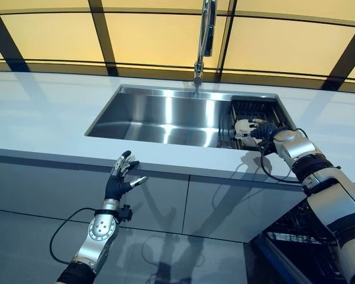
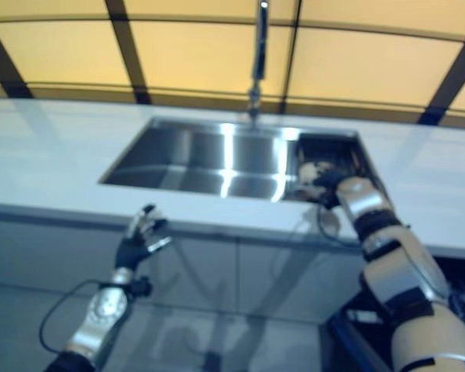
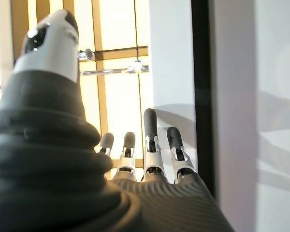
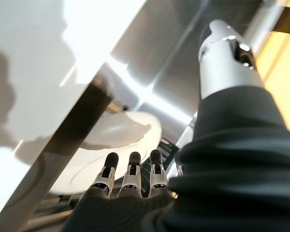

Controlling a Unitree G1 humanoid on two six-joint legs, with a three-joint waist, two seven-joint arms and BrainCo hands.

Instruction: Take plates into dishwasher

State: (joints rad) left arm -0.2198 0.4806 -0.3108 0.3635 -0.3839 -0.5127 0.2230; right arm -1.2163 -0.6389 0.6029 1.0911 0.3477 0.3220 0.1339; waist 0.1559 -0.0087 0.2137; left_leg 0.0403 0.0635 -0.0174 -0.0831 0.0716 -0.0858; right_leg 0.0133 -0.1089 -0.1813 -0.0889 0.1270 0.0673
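Observation:
A white plate (image 4: 117, 140) lies in the black dish rack (image 1: 254, 109) that fills the right end of the steel sink (image 1: 160, 118). My right hand (image 1: 252, 128) reaches over the counter's front edge into the rack. Its fingers (image 4: 131, 169) are straight, with their tips at the plate's rim and the thumb spread apart, so the hand is open and holds nothing. In the eye views the hand hides part of the plate. My left hand (image 1: 119, 181) hangs in front of the cabinet below the counter edge, open and empty, with its fingers (image 3: 150, 140) spread.
A white counter (image 1: 41, 118) surrounds the sink, with a tall faucet (image 1: 204, 38) behind it. Grey cabinet fronts (image 1: 213, 207) run under the counter. The open dishwasher with its dark rack (image 1: 296, 242) is at the lower right, beneath my right arm.

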